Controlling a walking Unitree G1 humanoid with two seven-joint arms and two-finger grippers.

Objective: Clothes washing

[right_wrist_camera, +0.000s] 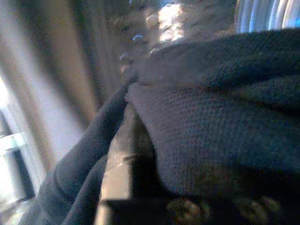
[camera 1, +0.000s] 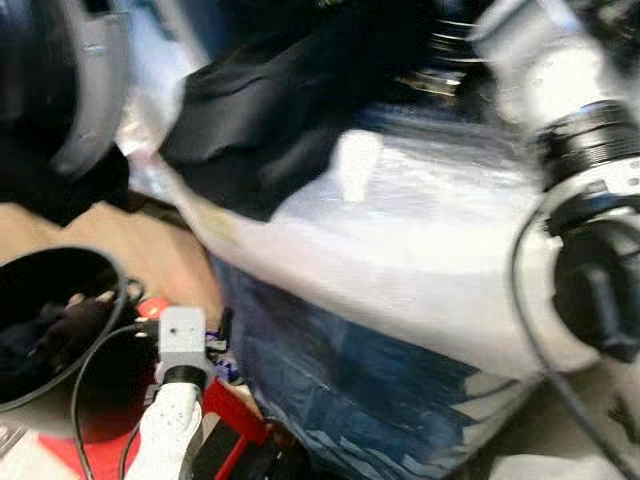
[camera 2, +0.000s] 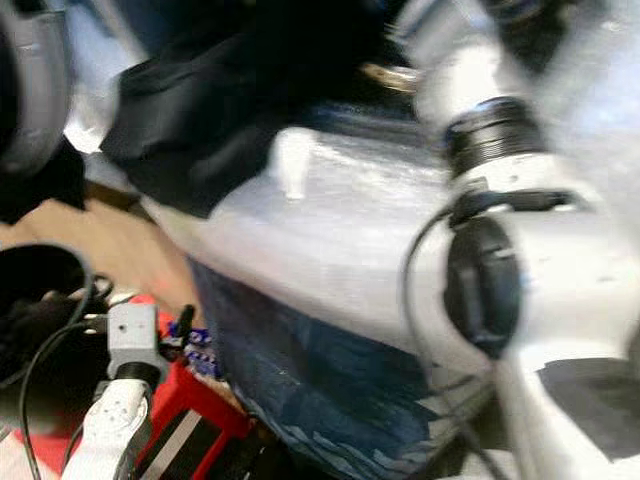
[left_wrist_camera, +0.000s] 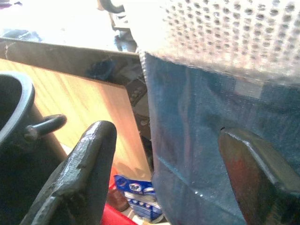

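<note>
Left gripper fingers wide apart, holding nothing, close beside blue bag wall; right gripper fingers wrapped in dark knit cloth, grip unclear

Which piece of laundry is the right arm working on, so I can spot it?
Find the big blue bag covered with clear bubble wrap in the middle. Draped over its top left edge lies the dark garment, which the right gripper presses into. It is the one black, soft, crumpled thing against pale shiny plastic.

wooden cabinet panel | red box (low, blurred) | blue-white packet beside it
</note>
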